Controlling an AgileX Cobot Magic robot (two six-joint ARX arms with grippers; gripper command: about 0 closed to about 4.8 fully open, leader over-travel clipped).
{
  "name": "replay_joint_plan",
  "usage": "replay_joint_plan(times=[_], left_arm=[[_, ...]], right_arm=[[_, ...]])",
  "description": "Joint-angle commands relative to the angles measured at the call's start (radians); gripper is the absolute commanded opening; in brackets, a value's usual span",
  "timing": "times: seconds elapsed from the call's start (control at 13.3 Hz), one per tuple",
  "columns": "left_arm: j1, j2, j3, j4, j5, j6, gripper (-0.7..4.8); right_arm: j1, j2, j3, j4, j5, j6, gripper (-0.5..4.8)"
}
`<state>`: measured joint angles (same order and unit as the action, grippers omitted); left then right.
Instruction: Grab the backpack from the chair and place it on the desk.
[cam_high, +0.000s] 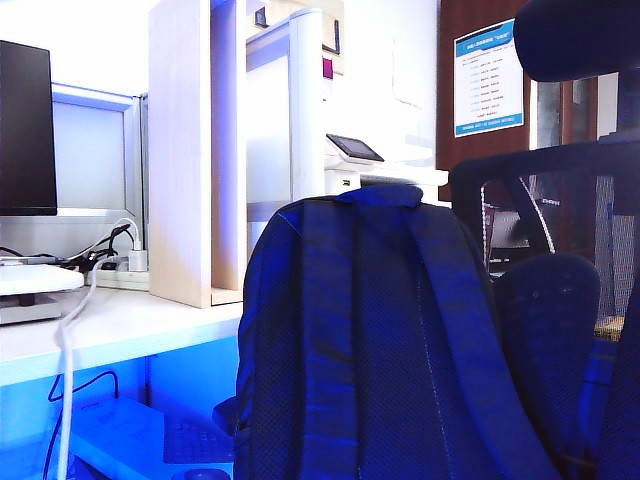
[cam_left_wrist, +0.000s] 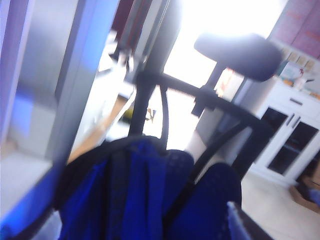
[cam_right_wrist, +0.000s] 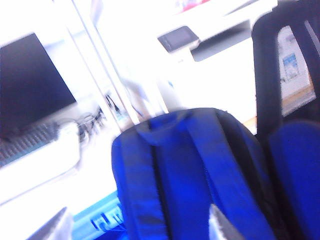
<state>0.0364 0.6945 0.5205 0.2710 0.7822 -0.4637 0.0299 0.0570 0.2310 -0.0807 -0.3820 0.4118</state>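
Backpack (cam_high: 385, 340) upright on chair (cam_high: 560, 200) beside desk (cam_high: 110, 330), left gripper (cam_left_wrist: 145, 235) jaw opening indeterminate, right gripper (cam_right_wrist: 135, 225) fingers spread, empty

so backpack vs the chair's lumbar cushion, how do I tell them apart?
The backpack is the larger, with two wide padded straps and a top grab loop; the lumbar cushion is small, rounded and strapless. The backpack stands in front, nearer the desk; the cushion sits against the chair's mesh back. Both are dark, mesh-textured and blue-tinted.
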Motion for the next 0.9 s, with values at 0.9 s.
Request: replay_joint_plan(times=[0.9], left_arm=[[-0.217, 1.124, 0.57, 0.103, -0.008, 0.247, 4.79]], right_arm=[[0.002, 0.344, 0.096, 0.142, -0.043, 0.086, 3.73]])
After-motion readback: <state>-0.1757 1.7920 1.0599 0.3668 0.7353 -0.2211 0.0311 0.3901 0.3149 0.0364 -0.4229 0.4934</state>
